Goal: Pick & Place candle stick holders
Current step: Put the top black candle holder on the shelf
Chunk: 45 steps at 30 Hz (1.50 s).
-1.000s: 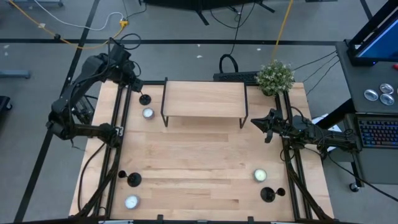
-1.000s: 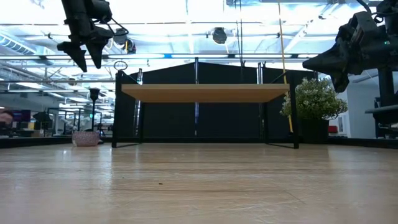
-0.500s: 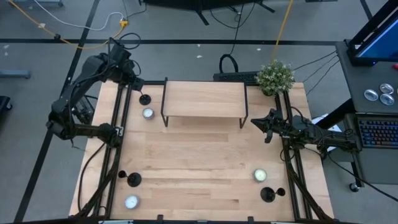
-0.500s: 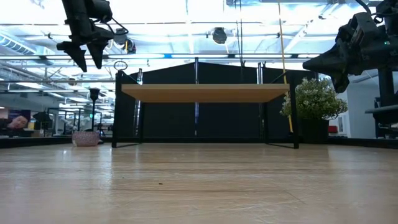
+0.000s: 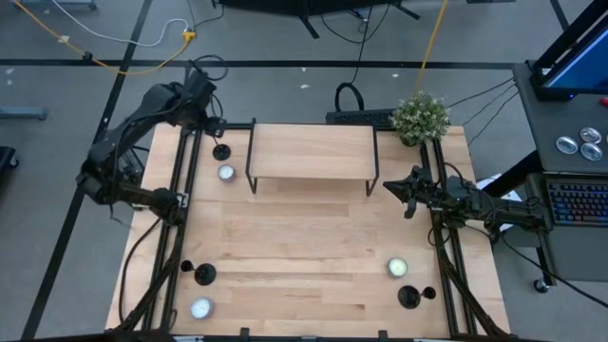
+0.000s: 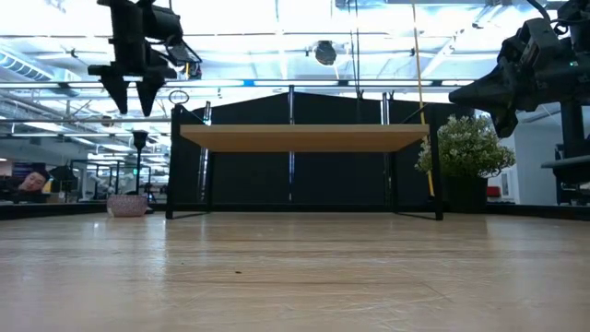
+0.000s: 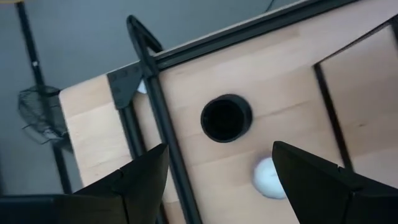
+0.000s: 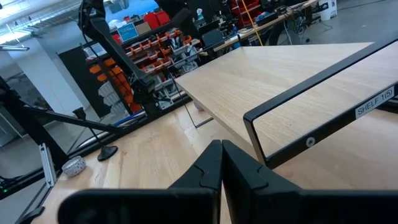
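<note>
Open left gripper [image 7: 217, 171] hangs above a candle stick holder [image 7: 226, 117] beside a shelf [image 5: 311, 151].

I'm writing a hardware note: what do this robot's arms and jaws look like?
Both arms are dark, nearly black, built of jointed segments with black cables looped along them. The left gripper ends in two tapered, pointed fingers with flat matte faces. The right gripper is equally dark. No markings are legible on either.

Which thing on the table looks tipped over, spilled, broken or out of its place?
Nothing stands out. The three candle stick holders stand upright on the table, each beside a small white candle. The left gripper hangs open above the far-left holder; the right gripper waits shut by the shelf.
</note>
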Motion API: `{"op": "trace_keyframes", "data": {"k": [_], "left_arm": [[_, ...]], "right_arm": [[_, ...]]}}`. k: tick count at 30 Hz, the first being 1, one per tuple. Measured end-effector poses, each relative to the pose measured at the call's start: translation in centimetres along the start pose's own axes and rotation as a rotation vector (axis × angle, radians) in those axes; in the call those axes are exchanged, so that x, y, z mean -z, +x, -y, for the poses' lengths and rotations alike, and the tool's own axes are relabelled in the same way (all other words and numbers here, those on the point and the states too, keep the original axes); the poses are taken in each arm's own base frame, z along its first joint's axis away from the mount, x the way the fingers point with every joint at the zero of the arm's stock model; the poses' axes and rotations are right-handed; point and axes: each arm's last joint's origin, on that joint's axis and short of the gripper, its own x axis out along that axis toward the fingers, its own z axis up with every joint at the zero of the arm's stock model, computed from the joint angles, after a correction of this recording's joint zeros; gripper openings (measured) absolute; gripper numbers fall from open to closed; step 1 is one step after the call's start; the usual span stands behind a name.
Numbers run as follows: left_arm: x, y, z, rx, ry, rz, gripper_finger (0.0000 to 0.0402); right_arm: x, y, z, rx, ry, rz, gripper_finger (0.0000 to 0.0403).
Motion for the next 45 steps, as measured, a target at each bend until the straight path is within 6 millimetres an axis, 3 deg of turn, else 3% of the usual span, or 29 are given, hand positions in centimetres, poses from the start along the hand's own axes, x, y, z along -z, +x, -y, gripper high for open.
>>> {"op": "trace_keyframes", "data": {"k": [11,22,31,45], "left_arm": [[-0.2,0.2,0.1,-0.048,-0.032,0.01,0.0294],[-0.6,2.1,1.2,-0.194,-0.033,-0.047,0.0294],[-0.6,2.3,1.3,-0.216,-0.023,-0.062,0.0294],[-1.7,5.2,1.6,-0.243,-0.015,-0.165,0.0294]], "right_arm": [[0.0,0.0,0.0,0.0,0.001,-0.001,0.0],[0.0,0.0,0.0,0.0,0.001,-0.001,0.0],[0.0,0.0,0.0,0.0,0.001,-0.001,0.0],[0.0,0.0,0.0,0.0,0.001,-0.001,0.0]]}}
